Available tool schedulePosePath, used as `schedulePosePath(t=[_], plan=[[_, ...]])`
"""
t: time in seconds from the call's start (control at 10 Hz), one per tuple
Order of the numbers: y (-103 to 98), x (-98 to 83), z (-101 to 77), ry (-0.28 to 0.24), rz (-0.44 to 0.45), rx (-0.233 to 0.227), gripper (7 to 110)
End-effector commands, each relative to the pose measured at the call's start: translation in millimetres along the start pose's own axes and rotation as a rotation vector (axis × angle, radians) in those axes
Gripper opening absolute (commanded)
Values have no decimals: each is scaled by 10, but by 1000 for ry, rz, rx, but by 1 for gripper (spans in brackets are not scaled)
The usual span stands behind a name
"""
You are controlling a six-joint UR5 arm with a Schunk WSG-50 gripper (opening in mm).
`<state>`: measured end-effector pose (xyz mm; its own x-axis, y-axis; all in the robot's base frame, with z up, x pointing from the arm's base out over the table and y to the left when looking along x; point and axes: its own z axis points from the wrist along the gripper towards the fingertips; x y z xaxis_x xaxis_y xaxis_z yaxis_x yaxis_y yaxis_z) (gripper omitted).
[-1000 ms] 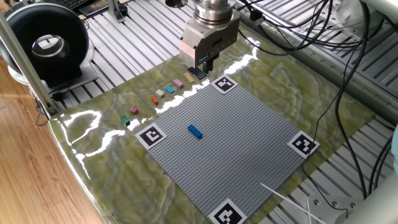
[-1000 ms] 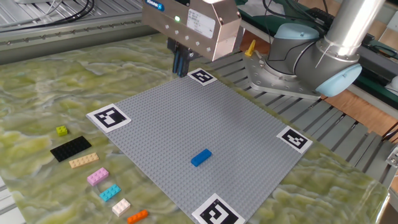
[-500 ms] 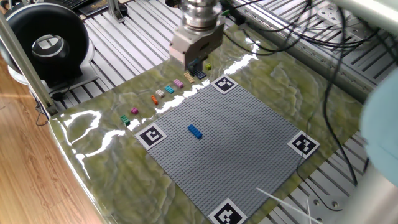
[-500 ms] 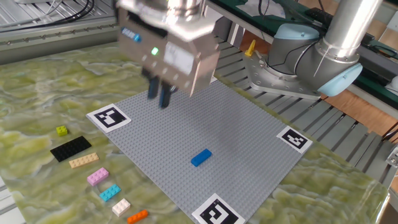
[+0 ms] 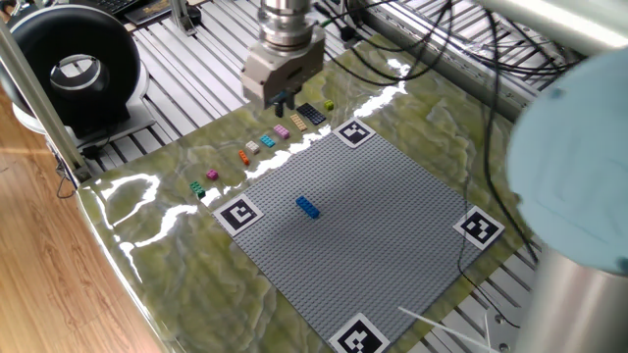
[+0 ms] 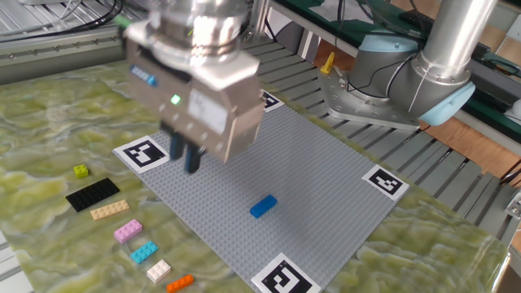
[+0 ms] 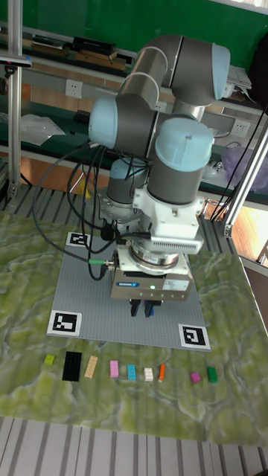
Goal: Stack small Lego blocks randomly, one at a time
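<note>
From one fixed view, the gripper (image 5: 284,101) hung above the row of small Lego blocks (image 5: 257,147) lying on the tabletop (image 5: 167,245) just beyond the edge of the grey baseplate (image 5: 373,235); its dark fingers pointed down, but whether they were spread or closed could not be told. A single blue brick (image 5: 307,207) sat on the baseplate, well apart from the row.

From the other fixed view, the gripper (image 6: 186,156) appeared over the baseplate (image 6: 326,179) edge nearest the row, its fingers close together with nothing seen between them. The pink brick (image 6: 128,231), cyan brick (image 6: 144,251), tan brick (image 6: 109,211) and black plate (image 6: 91,194) lay untouched beside that edge.

From the tall fixed view, the gripper (image 7: 146,307) hovered above the baseplate (image 7: 82,297), with the row (image 7: 137,371) in front of it.

The step in hand looked like the approach to pick the next brick; the next move would call for choosing one, centring over it and descending squarely.
</note>
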<state>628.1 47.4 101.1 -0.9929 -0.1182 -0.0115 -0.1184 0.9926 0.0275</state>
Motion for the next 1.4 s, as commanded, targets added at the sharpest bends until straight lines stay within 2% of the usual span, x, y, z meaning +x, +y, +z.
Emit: schedulePosePath(t=[0.0,0.3,0.4,0.5,0.7,0.9,1.0,1.1,1.2,1.3], plan=[[42,-208,23,-4,3,-21,22],[56,-184,38,2,37,-22,22],[74,-194,38,-1,28,-29,22],[120,-164,36,10,15,-47,22],[132,-96,34,37,-7,-52,22],[70,-69,35,48,-6,-27,22],[64,-95,115,28,0,-23,22],[95,-181,276,10,12,-24,22],[124,-261,364,-1,20,-23,22],[172,-311,363,-5,20,-33,22]])
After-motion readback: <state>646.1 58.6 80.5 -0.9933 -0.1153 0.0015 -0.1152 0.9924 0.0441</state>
